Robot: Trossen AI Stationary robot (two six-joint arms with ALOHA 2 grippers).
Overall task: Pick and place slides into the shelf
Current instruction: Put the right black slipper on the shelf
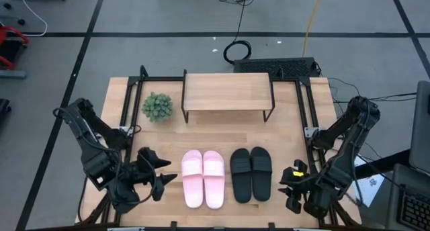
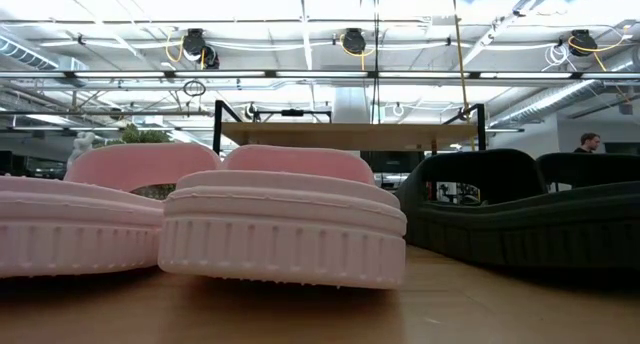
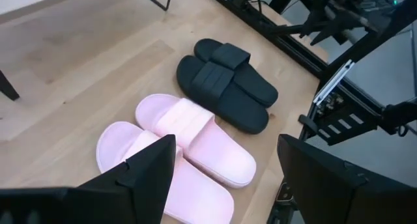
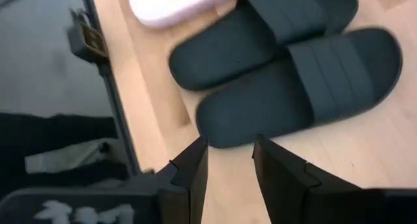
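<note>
Two light pink slides lie side by side, soles down, near the table's near edge, with two black slides just right of them. The low view shows the pink pair close up and the black pair beside it. The shelf, a light plank on thin black legs, stands at the far side with nothing on it. My left gripper hovers open just left of the pink pair. My right gripper sits right of the black pair, open by a narrow gap.
A small green potted plant stands left of the shelf. A black metal frame runs along the table's left and right sides. Bare wood lies between the slides and the shelf. A person shows far off in the room.
</note>
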